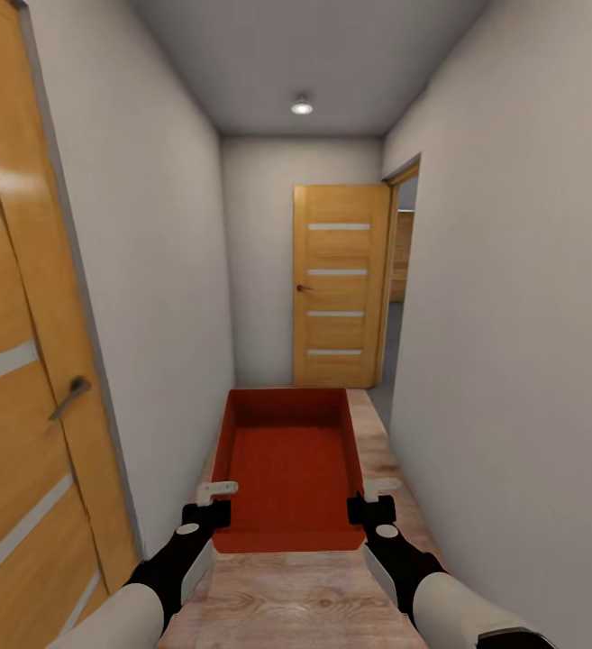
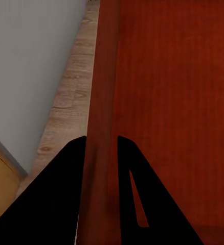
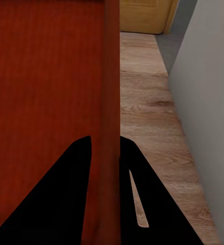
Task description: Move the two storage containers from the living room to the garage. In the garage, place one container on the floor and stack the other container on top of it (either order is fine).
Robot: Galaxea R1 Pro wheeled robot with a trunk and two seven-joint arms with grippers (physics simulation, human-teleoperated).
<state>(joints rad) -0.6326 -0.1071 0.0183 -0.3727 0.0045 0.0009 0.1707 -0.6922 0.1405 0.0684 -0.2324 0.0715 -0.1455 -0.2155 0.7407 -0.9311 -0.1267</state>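
At the far left, a honey-coloured wooden door with pale horizontal strips and a grey lever handle [image 1: 21, 379] stands close beside the robot, and the plain white left wall [image 1: 165, 297] runs down a narrow corridor. The left gripper [image 1: 207, 503] is clamped on the left side wall of the orange-red rectangular lidless storage container [image 1: 288, 464]; the left wrist view shows a black finger [image 2: 61, 199] on each side of that thin wall. The container is held out ahead of the robot, above the light wood-plank floor [image 1: 286, 604], and nearly spans the corridor. The right gripper [image 1: 369, 500] is clamped the same way on the right side wall, which passes between its fingers [image 3: 66, 199] in the right wrist view. Farther on, a second wooden door with pale strips [image 1: 339, 287] stands at the corridor's end beside an opening in the white right wall [image 1: 512, 297].

The main risk, as I judge it, is a container corner clipping a wall or the door frame, since little room is left on either side; a small turn of the base would swing it into contact. Each gripper pinches only a thin wall near the container's near end, so a knock could twist it loose or let the far end sag. Turning through the opening on the right looks the tightest part.
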